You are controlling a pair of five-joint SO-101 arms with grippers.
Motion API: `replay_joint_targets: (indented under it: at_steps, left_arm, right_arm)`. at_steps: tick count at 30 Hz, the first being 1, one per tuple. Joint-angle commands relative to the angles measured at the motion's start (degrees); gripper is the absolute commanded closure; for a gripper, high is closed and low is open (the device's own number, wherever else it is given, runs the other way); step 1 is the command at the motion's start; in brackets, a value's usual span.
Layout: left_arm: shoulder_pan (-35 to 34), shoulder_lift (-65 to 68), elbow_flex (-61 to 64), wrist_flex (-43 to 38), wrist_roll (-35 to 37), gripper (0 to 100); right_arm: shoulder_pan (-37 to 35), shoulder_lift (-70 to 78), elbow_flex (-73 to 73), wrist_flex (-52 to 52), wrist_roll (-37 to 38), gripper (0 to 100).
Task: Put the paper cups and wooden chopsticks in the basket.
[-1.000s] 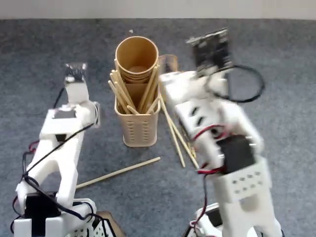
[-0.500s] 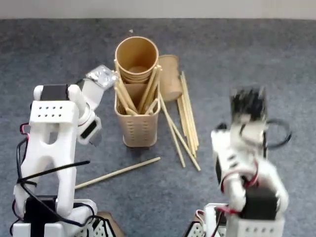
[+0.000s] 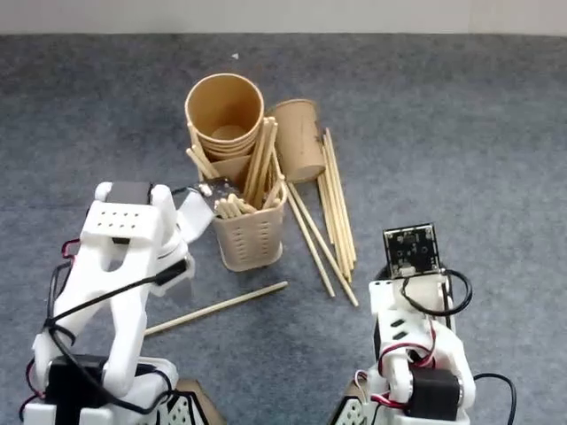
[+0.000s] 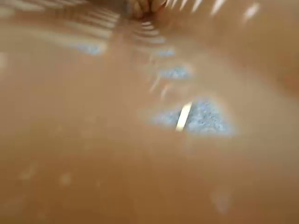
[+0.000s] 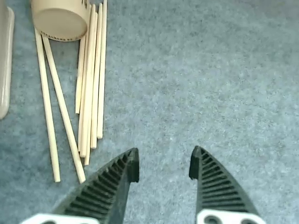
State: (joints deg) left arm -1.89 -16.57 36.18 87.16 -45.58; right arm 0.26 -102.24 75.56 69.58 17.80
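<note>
Partly open: right gripper (image 5: 163, 164), above grey floor (image 5: 210, 70). At ten o'clock, loose chopsticks (image 3: 338, 208) and a tipped cup (image 3: 299, 137). At the basket (image 3: 252, 241) rim, left gripper (image 3: 213, 189); open or shut, cannot tell. Inside, stacked cups (image 3: 224, 102).

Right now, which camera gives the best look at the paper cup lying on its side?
The high view: the tipped cup lies whole beside the basket, next to loose chopsticks. The right wrist view catches just its near end. The left wrist view is too blurred to tell.
</note>
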Motion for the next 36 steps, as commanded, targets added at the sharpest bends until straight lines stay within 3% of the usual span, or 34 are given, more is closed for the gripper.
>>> replay_joint_targets:
  at_steps: [1,7,13,18,21,26,33,36]
  left_arm:
    - [-4.79,-0.4,-5.05,-0.44,1.23,80]
    - [-10.86,-0.4,-20.53,-7.21,12.84,80]
    - [-11.21,-0.48,-33.98,-6.68,18.73,80]
    - [-11.03,-0.48,-41.54,4.75,18.2,80]
    - [-11.21,-0.75,-44.44,15.3,12.75,81]
    - [-13.93,-11.21,-34.51,15.65,1.85,87]
    - [-14.37,-38.11,-1.1,15.21,-11.43,87]
    - [-14.37,-46.73,10.42,10.64,-12.92,87]
  right_arm:
    - [0.4,1.98,0.04,-2.59,0.44,81.6]
    - [-2.24,2.42,0.13,-2.95,0.35,81.6]
    - [-2.24,2.51,0.13,-2.95,0.35,81.6]
    - [-2.24,2.59,0.22,-2.95,0.35,81.6]
    - [-2.07,2.59,0.22,-2.95,0.35,81.6]
    - [-2.07,2.59,0.92,-3.21,0.35,81.6]
    - [-2.07,2.07,7.08,-5.41,0.35,81.6]
    - [-2.07,2.07,7.34,-5.41,0.35,81.6]
